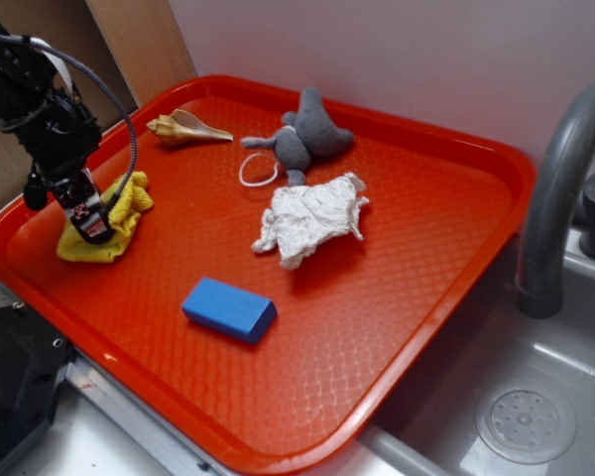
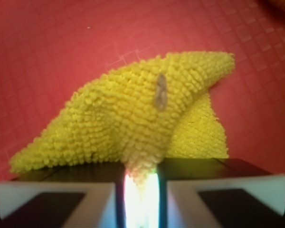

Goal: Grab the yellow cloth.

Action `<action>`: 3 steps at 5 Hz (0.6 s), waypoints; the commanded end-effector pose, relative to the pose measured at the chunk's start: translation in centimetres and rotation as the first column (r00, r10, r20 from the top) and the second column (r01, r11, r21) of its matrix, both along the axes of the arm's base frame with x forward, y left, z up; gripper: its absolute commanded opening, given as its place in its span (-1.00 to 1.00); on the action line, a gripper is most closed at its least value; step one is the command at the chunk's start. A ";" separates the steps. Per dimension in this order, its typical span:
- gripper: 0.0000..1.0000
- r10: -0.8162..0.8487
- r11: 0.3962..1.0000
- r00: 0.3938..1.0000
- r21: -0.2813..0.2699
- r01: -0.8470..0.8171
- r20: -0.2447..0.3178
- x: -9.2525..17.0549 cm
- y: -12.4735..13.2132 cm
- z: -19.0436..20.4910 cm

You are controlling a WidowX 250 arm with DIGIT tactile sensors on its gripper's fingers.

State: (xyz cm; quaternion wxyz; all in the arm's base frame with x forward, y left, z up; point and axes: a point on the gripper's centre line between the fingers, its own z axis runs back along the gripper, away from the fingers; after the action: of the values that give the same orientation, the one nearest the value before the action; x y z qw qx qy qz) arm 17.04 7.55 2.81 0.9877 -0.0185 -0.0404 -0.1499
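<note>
Between the fingers of the gripper point(image 2: 141, 190), closed tight on a pinched fold, sits the yellow cloth point(image 2: 133, 123); remainder drapes ahead onto the tray point(image 2: 47, 42); advise holding pressure, lifting straight.

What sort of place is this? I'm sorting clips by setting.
Probably a kitchen-style test bench: a red tray of small items sits beside a sink with a grey faucet and drain.

One yellow cloth point(image 1: 119, 220), white rag point(image 1: 312, 216), blue block point(image 1: 229, 309), shell point(image 1: 186, 127), plush toy point(image 1: 305, 136).
</note>
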 end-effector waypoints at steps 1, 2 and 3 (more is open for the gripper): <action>-1.00 0.005 1.000 0.999 0.028 -0.006 0.042 -0.7 -0.6 1.3; -1.00 0.135 0.986 0.981 0.083 -0.148 0.141 -1.3 -3.9 6.1; -1.00 0.282 0.958 0.930 -0.011 -0.288 0.233 -1.4 -6.9 11.3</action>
State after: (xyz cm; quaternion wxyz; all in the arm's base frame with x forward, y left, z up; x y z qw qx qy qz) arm 15.74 1.26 13.63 0.9899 0.0151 -0.1407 0.0020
